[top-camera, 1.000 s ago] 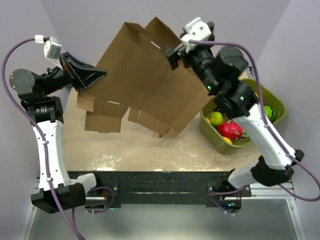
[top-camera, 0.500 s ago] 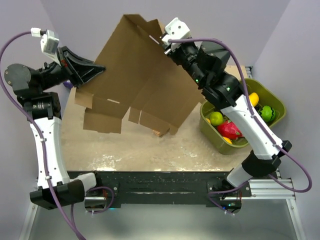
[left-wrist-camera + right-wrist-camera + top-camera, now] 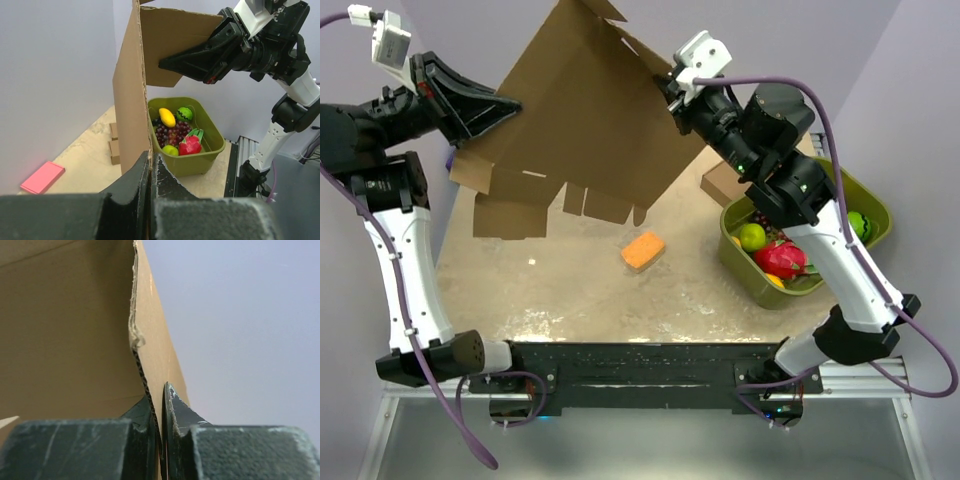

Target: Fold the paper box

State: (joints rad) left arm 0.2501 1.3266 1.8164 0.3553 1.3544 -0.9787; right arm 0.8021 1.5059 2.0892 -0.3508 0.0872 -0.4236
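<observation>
The paper box (image 3: pixel 580 110), a large brown die-cut cardboard sheet, hangs tilted above the table with its flaps at the lower edge. My left gripper (image 3: pixel 510 105) is shut on its left edge, and my right gripper (image 3: pixel 670 85) is shut on its upper right edge. In the left wrist view my jaws (image 3: pixel 150 160) pinch the paper box (image 3: pixel 127 100) seen edge-on, with the right gripper (image 3: pixel 162 63) clamped on a flap higher up. The right wrist view shows the right gripper (image 3: pixel 161 395) closed over the corrugated edge of the paper box (image 3: pixel 65 325).
A green bin (image 3: pixel 745 275) holding fruit stands at the right, also seen from the left wrist as the green bin (image 3: pixel 200 160). An orange sponge (image 3: pixel 643 250) lies mid-table. A small brown box (image 3: pixel 725 183) sits behind the bin. A pink pad (image 3: pixel 42 177) lies near the wall.
My right gripper has shut on the sheet's upper edge. My left arm has raised the sheet off the table, uncovering the orange sponge.
</observation>
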